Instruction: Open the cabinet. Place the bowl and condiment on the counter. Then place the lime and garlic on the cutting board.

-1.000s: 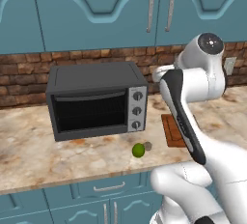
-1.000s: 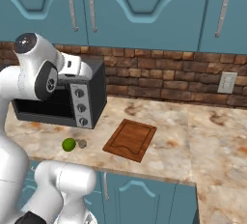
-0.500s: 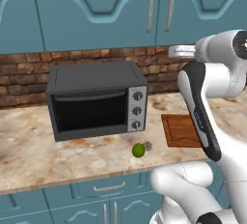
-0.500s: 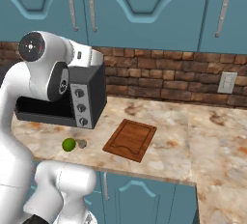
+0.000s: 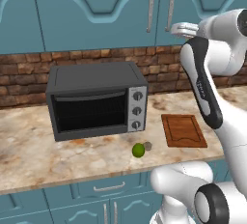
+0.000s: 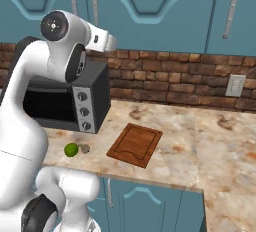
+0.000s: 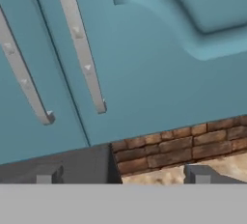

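on the marble counter [image 5: 58, 155] lies a lime [image 5: 138, 150]; gripper [image 7: 120, 175] jaws spread.

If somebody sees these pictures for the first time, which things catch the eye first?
The dark toaster oven on the marble counter stands out, under closed blue cabinets. In front of it lies a green lime with a small garlic beside it, and a wooden cutting board lies to their right.
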